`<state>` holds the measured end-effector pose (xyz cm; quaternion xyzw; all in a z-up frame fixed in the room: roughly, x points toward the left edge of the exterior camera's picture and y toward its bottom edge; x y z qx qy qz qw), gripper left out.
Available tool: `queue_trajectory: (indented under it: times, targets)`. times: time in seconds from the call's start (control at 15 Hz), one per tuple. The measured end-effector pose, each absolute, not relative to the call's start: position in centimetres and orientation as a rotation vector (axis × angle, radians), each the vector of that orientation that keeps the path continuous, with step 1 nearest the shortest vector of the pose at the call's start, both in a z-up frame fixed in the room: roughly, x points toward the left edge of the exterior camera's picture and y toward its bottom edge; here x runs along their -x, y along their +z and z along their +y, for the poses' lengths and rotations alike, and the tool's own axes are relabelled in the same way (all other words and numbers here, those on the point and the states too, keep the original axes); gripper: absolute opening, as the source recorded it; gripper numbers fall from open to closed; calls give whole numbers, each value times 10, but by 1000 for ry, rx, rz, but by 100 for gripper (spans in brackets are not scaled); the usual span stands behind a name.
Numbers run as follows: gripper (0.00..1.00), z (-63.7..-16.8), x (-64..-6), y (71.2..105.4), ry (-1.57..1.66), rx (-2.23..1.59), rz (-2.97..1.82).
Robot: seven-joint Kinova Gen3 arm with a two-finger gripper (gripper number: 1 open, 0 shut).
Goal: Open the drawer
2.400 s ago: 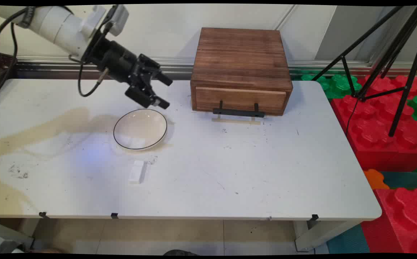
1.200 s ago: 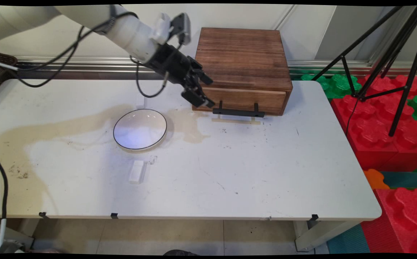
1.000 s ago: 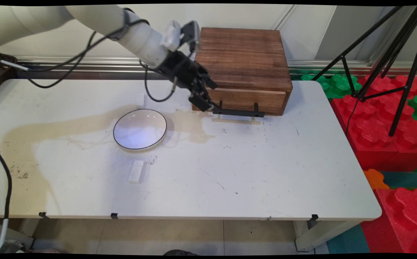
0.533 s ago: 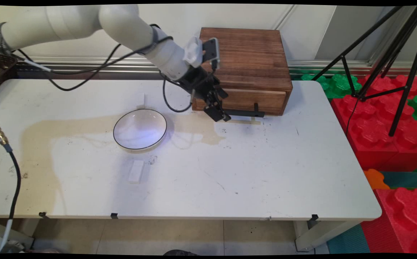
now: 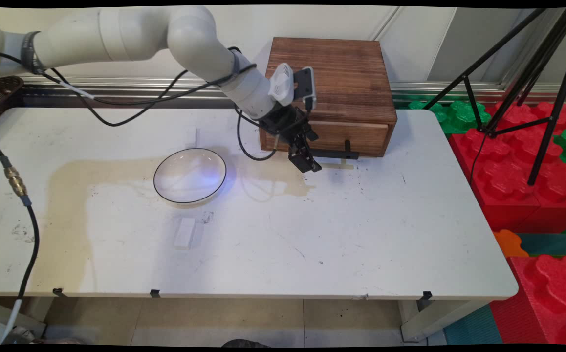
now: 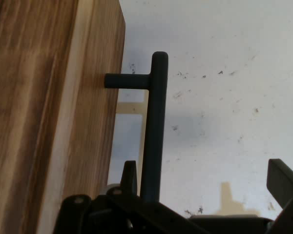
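Pincer (image 5: pixel 310 164) spread wide, drawer handle (image 6: pixel 154 126) between fingers (image 6: pixel 129 178)

White jointed arm (image 5: pixel 117 32), seemingly grey-banded, trailing black cables (image 5: pixel 131 100)

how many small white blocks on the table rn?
2. One small white rectangular block lies flat on the white table, nearer the camera than the round white black-rimmed plate, the other just behind the plate. The arm hides some tabletop by the brown wooden drawer box, so another could be hidden.
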<state>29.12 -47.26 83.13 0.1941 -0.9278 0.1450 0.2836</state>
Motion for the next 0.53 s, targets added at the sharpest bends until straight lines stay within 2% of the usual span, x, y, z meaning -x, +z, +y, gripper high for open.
queue_trajectory:
  times: [0.53]
  targets:
    - [100,-485,-274,813,401,-467,-2532]
